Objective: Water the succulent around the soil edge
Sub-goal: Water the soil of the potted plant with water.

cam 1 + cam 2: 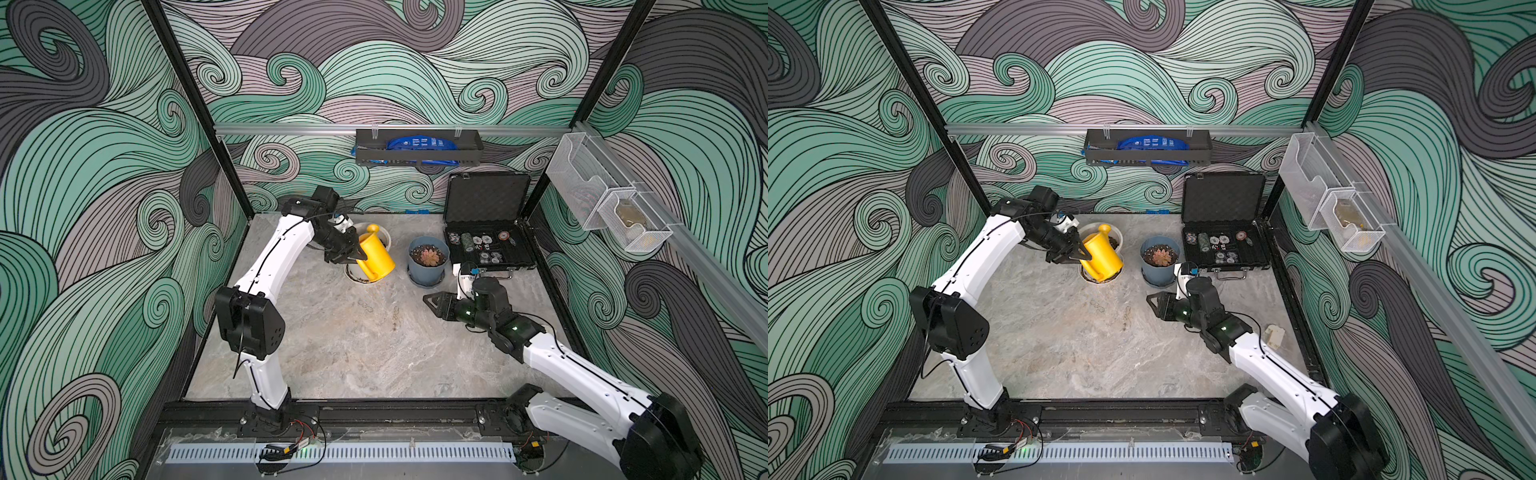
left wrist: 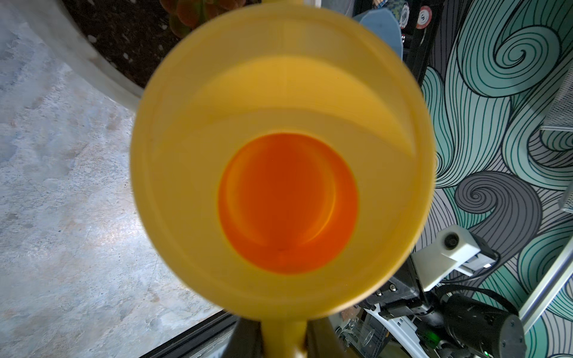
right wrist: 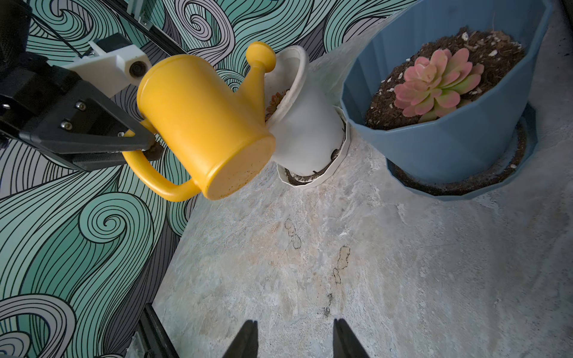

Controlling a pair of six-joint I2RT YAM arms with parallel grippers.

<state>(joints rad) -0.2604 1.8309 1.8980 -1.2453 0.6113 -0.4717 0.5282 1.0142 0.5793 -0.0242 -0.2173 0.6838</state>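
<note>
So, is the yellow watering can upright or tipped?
Tipped. The yellow watering can shows its round base sideways, and its spout leans over the white pot.

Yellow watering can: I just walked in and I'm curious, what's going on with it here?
The left gripper is shut on the handle of the watering can, holding it tilted above the table, spout over the white pot of the succulent. No water stream shows. The right gripper hangs open and empty near the blue-grey pot.

Walls (image 1: 415,62) covered in teal and grey wave swirls, marbled grey tabletop (image 1: 353,345) framed by black posts (image 1: 197,104), aluminium rail (image 1: 291,129) fixed across the back wall.
</note>
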